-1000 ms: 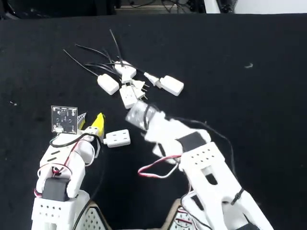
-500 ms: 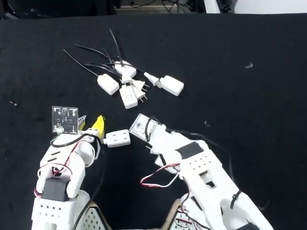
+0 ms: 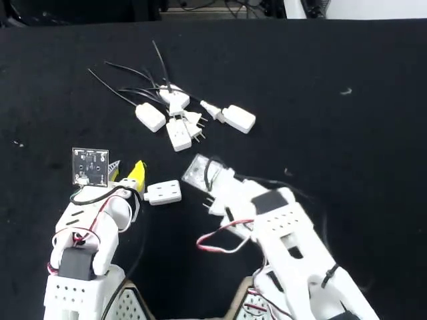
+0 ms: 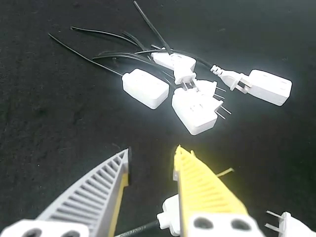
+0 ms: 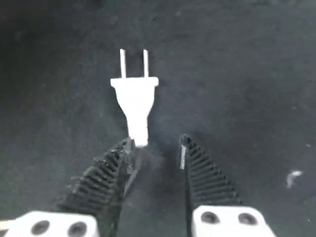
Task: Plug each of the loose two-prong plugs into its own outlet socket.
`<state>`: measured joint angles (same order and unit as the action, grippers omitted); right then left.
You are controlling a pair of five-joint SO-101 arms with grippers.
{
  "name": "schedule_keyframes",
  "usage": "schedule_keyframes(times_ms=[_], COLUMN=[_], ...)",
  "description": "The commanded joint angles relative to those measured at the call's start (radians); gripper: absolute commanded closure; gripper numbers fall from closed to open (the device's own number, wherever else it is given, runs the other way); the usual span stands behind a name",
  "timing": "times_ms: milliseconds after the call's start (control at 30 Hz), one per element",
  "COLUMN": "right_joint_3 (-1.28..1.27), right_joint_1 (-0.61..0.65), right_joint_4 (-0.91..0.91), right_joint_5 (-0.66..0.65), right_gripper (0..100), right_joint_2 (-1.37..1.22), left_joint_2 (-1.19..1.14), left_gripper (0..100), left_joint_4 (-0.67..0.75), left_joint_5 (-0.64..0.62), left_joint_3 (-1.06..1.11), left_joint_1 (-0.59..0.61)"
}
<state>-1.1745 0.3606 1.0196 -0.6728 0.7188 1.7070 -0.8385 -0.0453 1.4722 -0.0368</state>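
Note:
A cluster of white sockets and black-corded two-prong plugs (image 3: 175,115) lies at mid table, and it also lies ahead of my left gripper (image 4: 152,153), which is open and holds nothing. In the cluster, one plug (image 4: 229,79) sits against a socket (image 4: 266,86). A single white socket (image 3: 163,192) rests beside the left gripper's yellow finger (image 3: 137,172). My right gripper (image 5: 156,143) is open just behind a loose white plug (image 5: 134,94), whose prongs point away from it. The plug's tail lies beside one black finger (image 5: 116,170), unclamped.
The table is covered in black cloth (image 3: 333,133), with open room on the right and at the back. Thin black cords (image 3: 127,83) fan out from the cluster toward the far left. A red and white wire loop (image 3: 217,243) hangs off the right arm.
The right arm has shifted slightly and come down a little, and its gripper has opened. The left arm and the plugs have not moved.

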Motion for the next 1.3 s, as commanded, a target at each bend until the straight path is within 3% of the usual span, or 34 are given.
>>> schedule_keyframes(times_ms=[0, 200, 500, 733, 967, 1267], right_joint_3=[0.071, 0.004, 0.188, 0.28, 0.124, 0.079], right_joint_1=[-0.029, -0.028, -0.028, -0.014, 0.164, 0.1], right_joint_4=[0.006, -0.132, -0.06, 0.087, 0.034, -0.034], right_joint_5=[0.018, 0.02, 0.075, 0.077, 0.127, 0.075], right_gripper=[86.4, 86.4, 86.5, 86.5, 86.5, 86.5], right_joint_2=[0.024, -0.124, -0.332, -0.22, -0.177, -0.179], left_joint_2=[0.008, 0.008, 0.009, 0.009, 0.009, 0.009], left_gripper=[84, 84, 84, 84, 84, 84], left_joint_4=[-0.003, -0.003, -0.002, 0.0, 0.003, -0.003], left_joint_5=[0.003, 0.003, 0.003, 0.003, 0.003, 0.003], left_joint_3=[-0.018, -0.016, -0.015, -0.015, -0.015, -0.015], left_joint_1=[0.007, 0.007, 0.007, 0.007, 0.007, 0.007])
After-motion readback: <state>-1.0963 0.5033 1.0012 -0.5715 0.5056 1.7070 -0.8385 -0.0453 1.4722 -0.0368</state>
